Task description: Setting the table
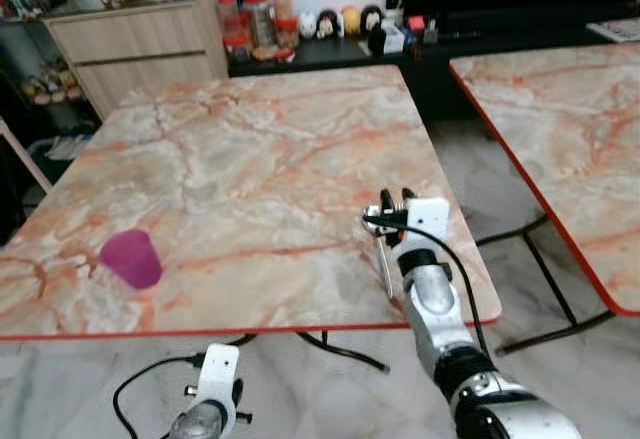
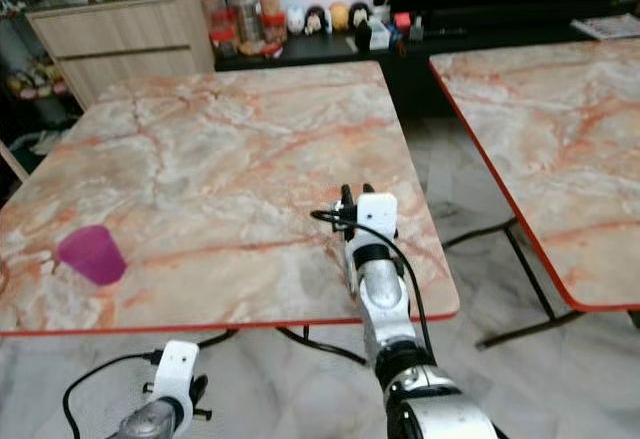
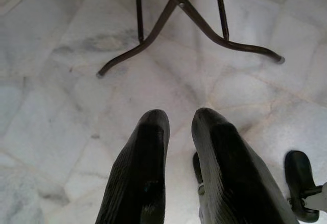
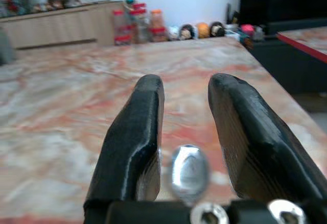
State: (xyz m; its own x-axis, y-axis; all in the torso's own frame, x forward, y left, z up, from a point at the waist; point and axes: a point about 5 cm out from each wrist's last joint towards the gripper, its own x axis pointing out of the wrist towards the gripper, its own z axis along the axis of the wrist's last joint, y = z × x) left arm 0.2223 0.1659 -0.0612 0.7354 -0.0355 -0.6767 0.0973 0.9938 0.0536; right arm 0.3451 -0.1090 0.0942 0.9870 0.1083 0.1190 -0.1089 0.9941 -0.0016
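the right pincer (image 1: 392,200), fingers apart above a spoon (image 4: 189,173), sits by the worktop (image 1: 250,159) edge, far from the cup (image 1: 131,257); the left pincer (image 3: 176,127), fingers a little apart, hangs over the floor (image 3: 61,106).

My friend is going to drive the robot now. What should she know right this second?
Right gripper: over the near right part of the marble table, fingers open, with a spoon below them; the spoon's handle lies on the table by the edge.
Left gripper: hangs idle below the table edge, fingers slightly apart, empty.
Purple cup: upright near the table's near left edge.
Done: cup and spoon are on the table.
Left: the other table things.
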